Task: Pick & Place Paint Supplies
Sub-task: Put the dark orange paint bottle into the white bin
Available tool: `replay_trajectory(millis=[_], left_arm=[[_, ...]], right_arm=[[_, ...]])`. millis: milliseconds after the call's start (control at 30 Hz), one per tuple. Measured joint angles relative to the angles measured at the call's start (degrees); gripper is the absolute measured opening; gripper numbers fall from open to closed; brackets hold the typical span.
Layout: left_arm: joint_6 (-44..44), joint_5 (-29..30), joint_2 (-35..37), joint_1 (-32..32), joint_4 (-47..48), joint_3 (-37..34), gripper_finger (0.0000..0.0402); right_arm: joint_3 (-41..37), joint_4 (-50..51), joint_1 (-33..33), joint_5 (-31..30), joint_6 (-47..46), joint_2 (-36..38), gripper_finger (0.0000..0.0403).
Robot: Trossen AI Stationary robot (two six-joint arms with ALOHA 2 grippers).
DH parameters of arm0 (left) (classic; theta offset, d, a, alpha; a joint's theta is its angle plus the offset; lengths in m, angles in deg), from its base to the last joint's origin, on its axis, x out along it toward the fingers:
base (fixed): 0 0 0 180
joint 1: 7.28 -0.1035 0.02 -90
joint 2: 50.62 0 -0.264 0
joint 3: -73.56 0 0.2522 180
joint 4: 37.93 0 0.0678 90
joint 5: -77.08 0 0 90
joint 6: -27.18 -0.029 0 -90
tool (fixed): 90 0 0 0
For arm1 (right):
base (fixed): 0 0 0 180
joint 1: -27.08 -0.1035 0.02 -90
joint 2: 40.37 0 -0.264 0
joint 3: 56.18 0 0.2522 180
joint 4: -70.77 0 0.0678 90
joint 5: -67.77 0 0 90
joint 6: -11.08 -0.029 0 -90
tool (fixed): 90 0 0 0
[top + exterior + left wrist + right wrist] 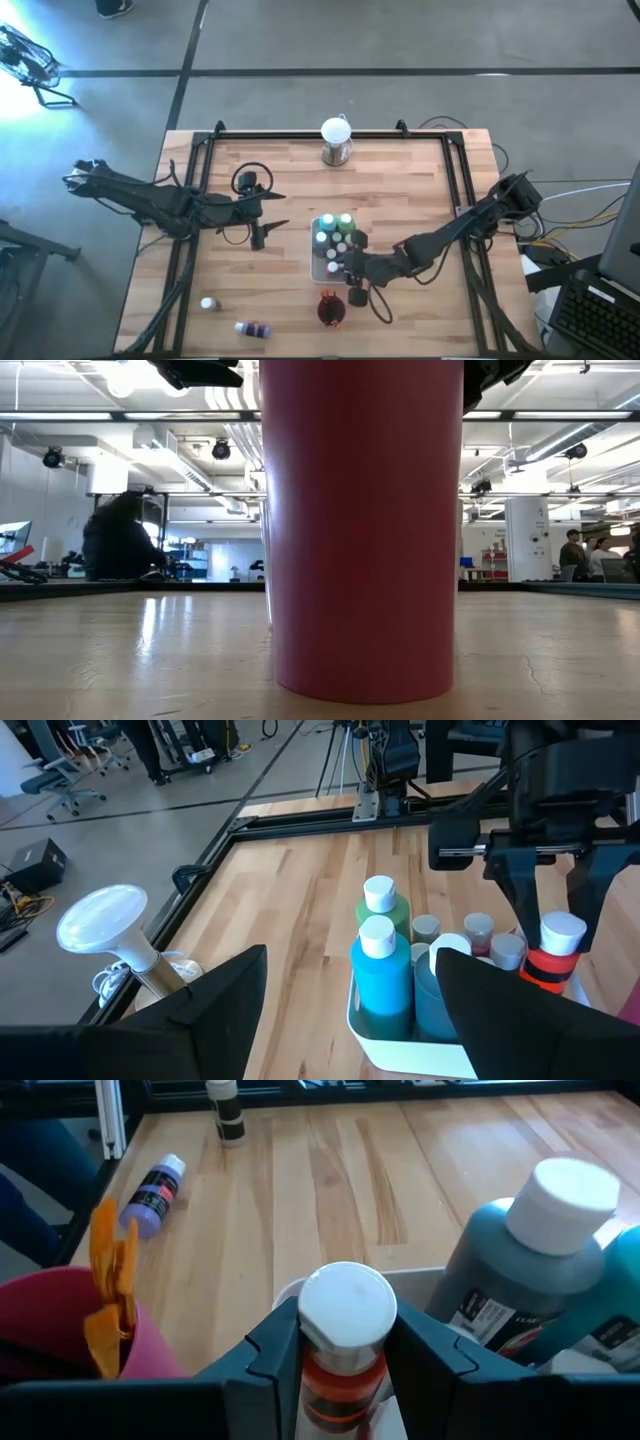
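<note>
Overhead and wrist views of a wooden table (420, 180) with two arms at work. The right gripper (343, 1355) is clenched around the neck of an orange paint bottle (342, 1335) with a white cap, held upright at the near end of the white tray (318, 262), which sits near the table's centre. The tray already carries several white-capped bottles, among them a teal bottle (381, 972) and a green bottle (383, 908) at its far end. The left gripper (350, 995) waits with jaws released over bare wood to the left of the tray. A dark red cup (331, 309) stands at the near edge, just beside the tray. A purple bottle (254, 329) lies on its side near the near-left corner, with another small bottle (208, 303) standing close by. A white funnel-shaped piece on a metal base (336, 140) stands at the far edge.
</note>
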Motion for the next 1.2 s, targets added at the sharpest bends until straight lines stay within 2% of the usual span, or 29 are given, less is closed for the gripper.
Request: replay_trajectory(millis=[1200], left_arm=[[0.0, 0.0, 0.0, 0.0, 0.0, 0.0, 0.0294]], right_arm=[[-2.5, 1.1, 0.6, 3.1, -2.8, -0.3, 0.0123]])
